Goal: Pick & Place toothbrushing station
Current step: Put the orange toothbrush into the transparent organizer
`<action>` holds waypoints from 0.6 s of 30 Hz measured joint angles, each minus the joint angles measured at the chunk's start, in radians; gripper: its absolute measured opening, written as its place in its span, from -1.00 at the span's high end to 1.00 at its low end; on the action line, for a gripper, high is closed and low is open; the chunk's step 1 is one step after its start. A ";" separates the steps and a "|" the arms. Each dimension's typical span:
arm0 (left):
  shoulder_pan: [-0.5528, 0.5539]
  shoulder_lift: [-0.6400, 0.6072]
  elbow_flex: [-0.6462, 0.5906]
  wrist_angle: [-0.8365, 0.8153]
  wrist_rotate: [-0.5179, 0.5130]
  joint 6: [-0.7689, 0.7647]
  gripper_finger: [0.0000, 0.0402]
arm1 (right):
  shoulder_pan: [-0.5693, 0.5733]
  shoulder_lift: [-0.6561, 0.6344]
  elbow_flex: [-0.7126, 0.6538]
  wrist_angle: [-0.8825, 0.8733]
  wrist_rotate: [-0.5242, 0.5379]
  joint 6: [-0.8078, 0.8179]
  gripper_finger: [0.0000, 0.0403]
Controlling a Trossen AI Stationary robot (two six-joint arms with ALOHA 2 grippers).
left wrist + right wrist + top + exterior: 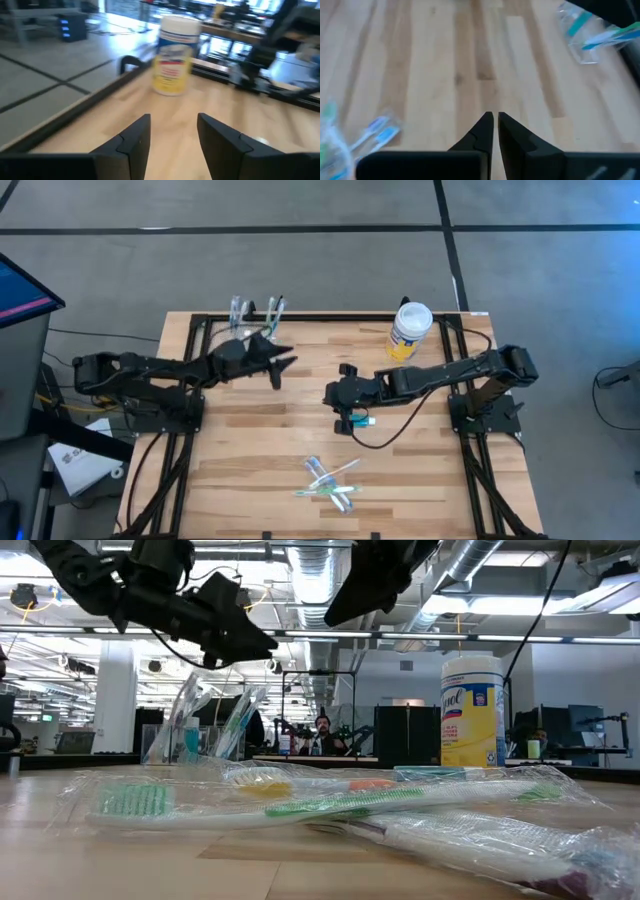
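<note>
Left hand (283, 362), open and empty, hangs near our cup (240, 320); right hand (348, 420), nearly shut, carries nothing. Next: fetch wrapped toothbrushes (330, 480).

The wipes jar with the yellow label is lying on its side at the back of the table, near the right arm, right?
Not quite: the wipes jar stands upright, as the low view shows. It is at the back of the table, near the right arm.

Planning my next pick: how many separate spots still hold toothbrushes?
2. Some stand in the clear cup at the table's far edge; wrapped toothbrushes lie loose near the front edge. Overlap hides how many each group holds.
</note>
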 joint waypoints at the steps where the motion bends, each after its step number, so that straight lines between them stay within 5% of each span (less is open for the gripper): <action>1: -0.022 0.000 0.000 0.000 0.000 0.000 0.23 | 0.006 0.000 0.000 -0.003 -0.006 0.005 0.91; 18: -0.220 0.000 0.000 0.000 -0.002 0.042 0.23 | 0.106 0.000 0.000 -0.043 -0.059 0.006 0.89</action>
